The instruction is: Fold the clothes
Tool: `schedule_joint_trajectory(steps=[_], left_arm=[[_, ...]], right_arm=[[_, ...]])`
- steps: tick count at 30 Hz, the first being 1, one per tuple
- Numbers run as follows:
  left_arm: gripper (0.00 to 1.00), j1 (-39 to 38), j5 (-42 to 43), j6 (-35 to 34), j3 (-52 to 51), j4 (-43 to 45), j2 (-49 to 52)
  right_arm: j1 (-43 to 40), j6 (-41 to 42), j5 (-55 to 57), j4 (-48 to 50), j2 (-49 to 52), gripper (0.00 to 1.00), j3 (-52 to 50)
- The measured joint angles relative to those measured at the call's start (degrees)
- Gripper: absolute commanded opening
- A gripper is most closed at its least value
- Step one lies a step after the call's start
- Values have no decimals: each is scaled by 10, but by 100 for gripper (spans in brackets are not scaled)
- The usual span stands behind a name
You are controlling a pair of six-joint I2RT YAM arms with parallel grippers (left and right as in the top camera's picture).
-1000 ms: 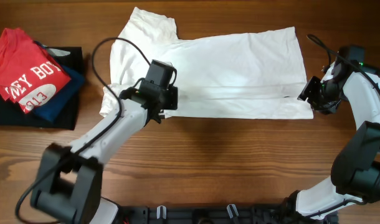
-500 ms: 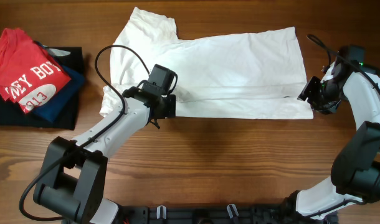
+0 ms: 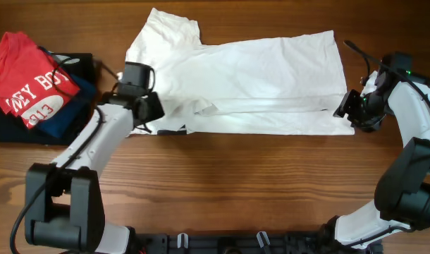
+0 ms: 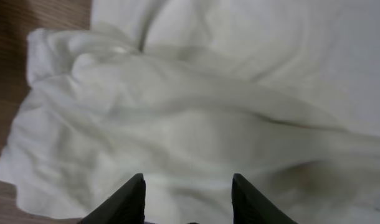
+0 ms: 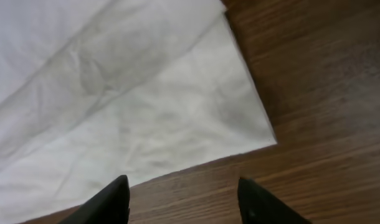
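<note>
- The white T-shirt [image 3: 264, 70] lies flat on the wooden table [image 3: 236, 183], roughly in the middle and toward the far edge in the overhead view.
- Its long axis runs side to side across the table. The straight hem end points toward my right arm and the sleeve end toward my left. One sleeve sticks out diagonally toward the far-left corner.
- The near long edge looks doubled over, with a layered strip along it. The sleeve end by my left arm is bunched up and wrinkly.
- My left gripper [image 3: 150, 109] is over that bunched corner. In the left wrist view, both fingers [image 4: 135, 196] are spread apart with rumpled white fabric filling the space beneath. Nothing is pinched, though I can't tell if the tips touch the cloth.
- My right gripper [image 3: 347, 107] is at the near hem corner. In the right wrist view, the fingers [image 5: 115, 199] are wide apart and not gripping anything. The shirt's corner is just ahead of them, with bare wood beside it.
- Count: one white shirt, two grippers (both released) and one table.
- Off to my left, well apart from the white shirt, is one red shirt [image 3: 32, 85] with white lettering. It's on top of a dark pile [image 3: 63, 127] with at least one blue and one black piece.
</note>
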Motion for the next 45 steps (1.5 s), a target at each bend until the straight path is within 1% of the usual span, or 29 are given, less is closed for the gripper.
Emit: schedule_joint_trajectory(steps=[2,4,7,14,19,21,24,27,29,31,32,37,38,39,41,42,44,45], left_arm=[[56,14,3,-1,0,-14,3],[60,23,6,-1,0,-21,9],[61,37,8,-3,0,-30,14],[62,58,10,-3,-7,-30,17],[62,58,10,-4,-19,-30,47],[62,58,10,-4,-19,-29,55],[61,58,10,-5,-19,-28,57],[61,58,10,-5,-19,-34,57],[64,58,10,-5,-19,-47,57],[71,58,10,-5,-19,-61,57],[72,58,10,-7,-19,-65,57],[73,58,10,-9,-19,-72,57],[73,58,10,-10,-19,-73,57],[73,58,10,-10,-19,-74,57],[73,58,10,-10,-19,-77,57],[73,58,10,-10,-19,-77,57],[73,58,10,-10,-19,-78,57],[73,58,10,-9,-19,-78,57]], right_arm=[[0,14,15,3,0,60,-11],[0,23,25,10,0,64,-28],[0,36,39,27,0,70,-52],[0,45,64,73,1,73,-65],[0,47,66,87,1,75,-68],[0,47,66,96,1,75,-74],[0,47,66,106,2,70,-87],[0,48,66,114,3,69,-88],[0,48,66,117,3,69,-89],[0,48,66,118,3,70,-89],[0,48,66,118,3,70,-89],[0,48,66,143,3,69,-108],[0,48,66,151,3,66,-118],[0,48,66,157,3,60,-128],[0,49,68,169,3,33,-142],[0,49,73,170,3,17,-143],[-1,50,71,173,3,4,-143],[0,50,68,176,3,4,-143]])
